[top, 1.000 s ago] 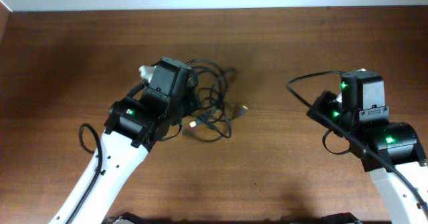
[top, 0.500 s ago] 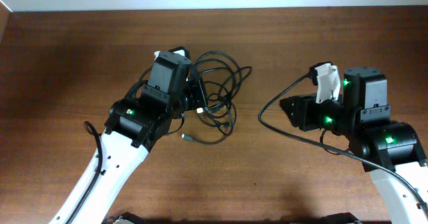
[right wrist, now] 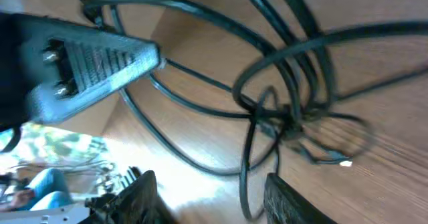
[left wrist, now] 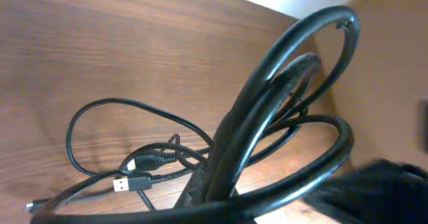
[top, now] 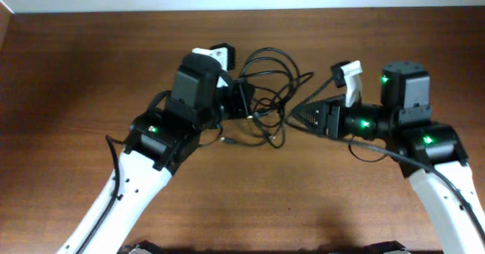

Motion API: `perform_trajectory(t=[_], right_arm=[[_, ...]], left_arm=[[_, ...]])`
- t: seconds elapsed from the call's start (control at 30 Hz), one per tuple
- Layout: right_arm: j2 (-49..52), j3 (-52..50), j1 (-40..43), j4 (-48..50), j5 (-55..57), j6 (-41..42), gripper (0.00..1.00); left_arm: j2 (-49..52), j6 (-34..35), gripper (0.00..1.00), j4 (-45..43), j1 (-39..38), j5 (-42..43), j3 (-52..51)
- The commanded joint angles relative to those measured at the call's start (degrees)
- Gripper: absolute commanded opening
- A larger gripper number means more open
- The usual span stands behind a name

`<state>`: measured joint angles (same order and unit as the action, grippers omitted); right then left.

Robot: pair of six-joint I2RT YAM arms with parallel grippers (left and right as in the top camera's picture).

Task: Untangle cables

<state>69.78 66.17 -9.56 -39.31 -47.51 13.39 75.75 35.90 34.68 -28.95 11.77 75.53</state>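
Cables (top: 274, 95): one black tangle of loops, mid-desk, nearer the far edge of the desk (top: 76, 72); a plug end (left wrist: 124, 183) hangs above the wood.
Left fingers (top: 242, 99): closed tight on strands at the tangle's left side.
Right fingers (top: 307, 116): parted, tips at the tangle's right side, clamping nothing.

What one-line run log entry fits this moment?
left fingers: shut on cables | right fingers: open, at the tangle | cables: tangled | plugs: hanging above table
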Motion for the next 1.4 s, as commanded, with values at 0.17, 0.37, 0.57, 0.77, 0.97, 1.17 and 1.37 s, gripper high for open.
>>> perform_trajectory(t=[0.17,0.37,0.57,0.77,0.97,1.17,1.37], right_arm=[[5.0,1.0,-0.7,2.5,-0.2,0.6,0.46],[6.6,1.0,-0.6,3.0,2.8,0.6,0.38],[6.6,1.0,-0.5,2.6,2.7,0.6,0.04],[3.8,1.0,1.1,3.2,-6.1,0.6,0.04],[-3.4,1.0,6.9,4.0,-14.5,0.6,0.04],[-10.0,1.0,17.5,6.9,-21.3,1.0,0.04],[-12.7,1.0,32.6,8.7,-21.4,10.1,0.04]], left_arm=[[-1.4,0.8,0.00,-4.3,-7.0,2.0,0.0],[-1.4,0.8,0.00,-4.5,-9.0,2.1,0.0],[-1.4,1.0,0.00,-4.3,-10.2,0.7,0.0],[-1.4,1.0,0.00,1.5,-10.2,-15.5,0.0],[-1.4,1.0,0.00,7.2,-10.2,-28.5,0.0],[-1.4,0.9,0.00,11.3,-10.2,-31.7,0.0],[-1.4,0.9,0.00,19.3,-10.2,-34.1,0.0]])
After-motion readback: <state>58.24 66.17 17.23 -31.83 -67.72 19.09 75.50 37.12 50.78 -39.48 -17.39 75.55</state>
